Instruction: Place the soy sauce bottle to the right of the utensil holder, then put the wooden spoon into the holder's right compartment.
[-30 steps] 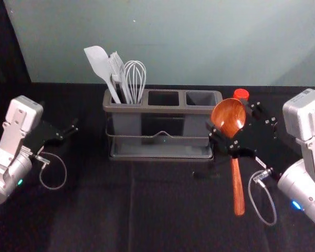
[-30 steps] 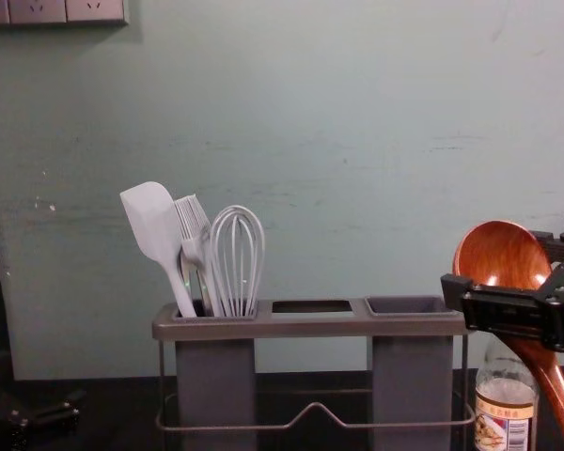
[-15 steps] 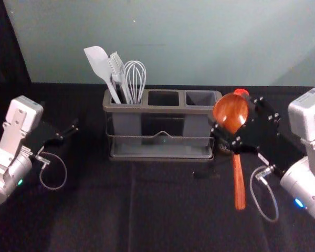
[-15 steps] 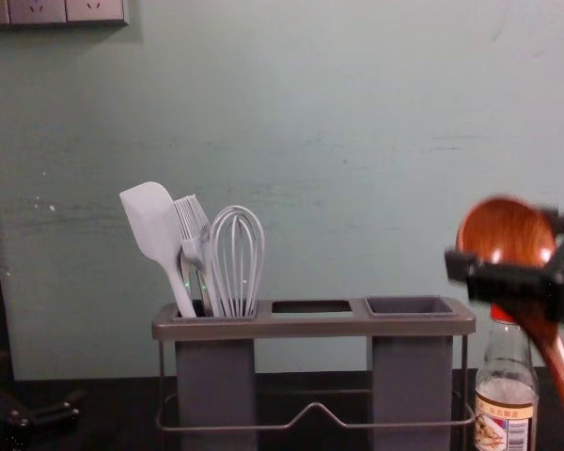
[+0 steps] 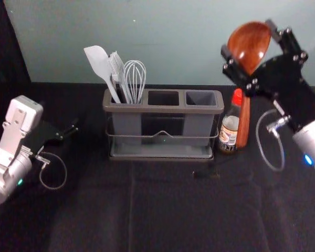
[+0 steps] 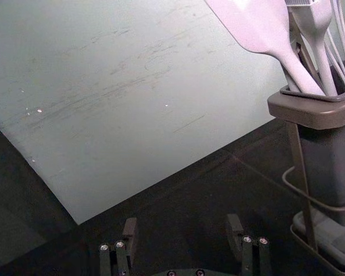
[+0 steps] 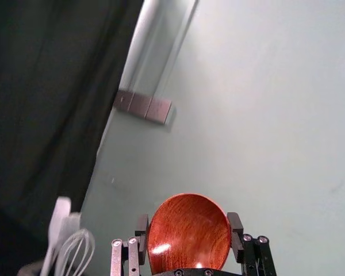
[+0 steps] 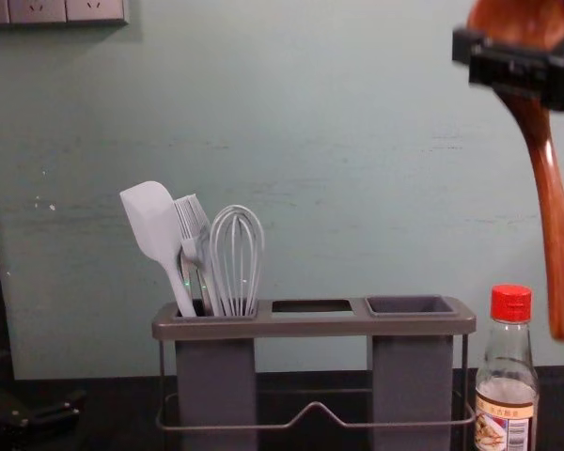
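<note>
My right gripper [image 5: 252, 50] is shut on the bowl of the wooden spoon [image 5: 243, 118], high at the right, its handle hanging down. In the right wrist view the spoon's bowl [image 7: 188, 233] sits between the fingertips of my right gripper [image 7: 188, 230]. The soy sauce bottle [image 5: 230, 126], red-capped, stands upright just right of the utensil holder [image 5: 163, 109], partly behind the spoon handle in the head view. The holder's right compartment [image 5: 201, 98] holds nothing. My left gripper [image 5: 73, 128] is parked at the left; in the left wrist view the left gripper [image 6: 183, 230] is open.
A white spatula [image 5: 98, 63], a brush and a whisk [image 5: 135, 76] stand in the holder's left compartment. The wall [image 8: 357, 141] rises behind the dark table [image 5: 168, 205]. A small dark object [image 5: 206, 174] lies in front of the holder's right end.
My right gripper has risen with the spoon, which hangs much higher and farther from the table. The soy sauce bottle is more exposed than before. The left arm has not moved.
</note>
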{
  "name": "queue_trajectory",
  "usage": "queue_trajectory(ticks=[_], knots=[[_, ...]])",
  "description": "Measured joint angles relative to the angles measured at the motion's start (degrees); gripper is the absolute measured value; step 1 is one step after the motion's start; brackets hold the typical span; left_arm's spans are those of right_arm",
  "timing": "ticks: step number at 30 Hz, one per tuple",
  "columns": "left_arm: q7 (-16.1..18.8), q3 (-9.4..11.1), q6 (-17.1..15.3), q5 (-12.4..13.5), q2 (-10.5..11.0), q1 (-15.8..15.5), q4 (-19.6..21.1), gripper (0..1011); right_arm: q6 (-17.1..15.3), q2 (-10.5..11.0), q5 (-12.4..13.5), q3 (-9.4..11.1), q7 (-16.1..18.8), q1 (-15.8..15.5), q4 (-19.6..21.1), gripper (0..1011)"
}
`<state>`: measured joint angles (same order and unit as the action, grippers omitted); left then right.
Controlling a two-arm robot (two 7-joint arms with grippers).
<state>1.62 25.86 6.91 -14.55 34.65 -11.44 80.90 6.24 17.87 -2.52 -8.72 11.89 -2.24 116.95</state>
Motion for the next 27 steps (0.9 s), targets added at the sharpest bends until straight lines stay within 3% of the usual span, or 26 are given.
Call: queue_trajectory(ticks=[11,17,21,27], knots=[[0.0,0.0,0.0,0.0,0.0,0.0,0.0,1005,7.8,-0.5,3.9,0.0,3.4,9.3,-9.7,842],[0.0,0.0,0.0,0.0,0.0,0.0,0.0,1005,12.6,-1.0,6.2,-1.3,5.9,15.9,-17.3,842],[0.0,0.0,0.0,0.0,0.0,0.0,0.0,1005,15.3,-1.5,6.5,-1.9,6.4,18.2,-20.6,842],[0.0,0.0,0.0,0.0,0.0,0.0,0.0,1005,23.0,-3.7,5.9,-2.6,6.2,21.5,-26.7,842]])
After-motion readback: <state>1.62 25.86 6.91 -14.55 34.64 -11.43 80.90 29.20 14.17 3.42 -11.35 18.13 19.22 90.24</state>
